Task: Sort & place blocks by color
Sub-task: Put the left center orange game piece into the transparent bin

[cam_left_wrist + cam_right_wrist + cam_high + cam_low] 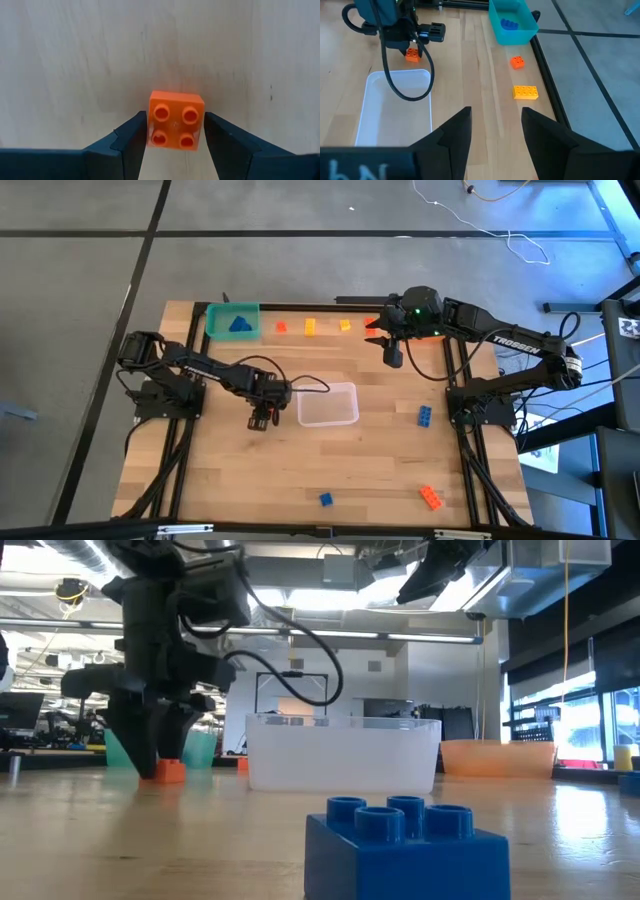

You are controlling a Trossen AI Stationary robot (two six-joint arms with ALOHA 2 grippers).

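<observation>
Orange block [176, 126] sits square btwn your left gripper [174, 145] fingers, jaws open, no contact yet; right gripper [496, 132] open, far.

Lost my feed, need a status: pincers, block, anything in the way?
Left pincer down, straddling orange block on table. Right pincer open, empty, hovering at far edge. Clear bin beside left pincer.
</observation>
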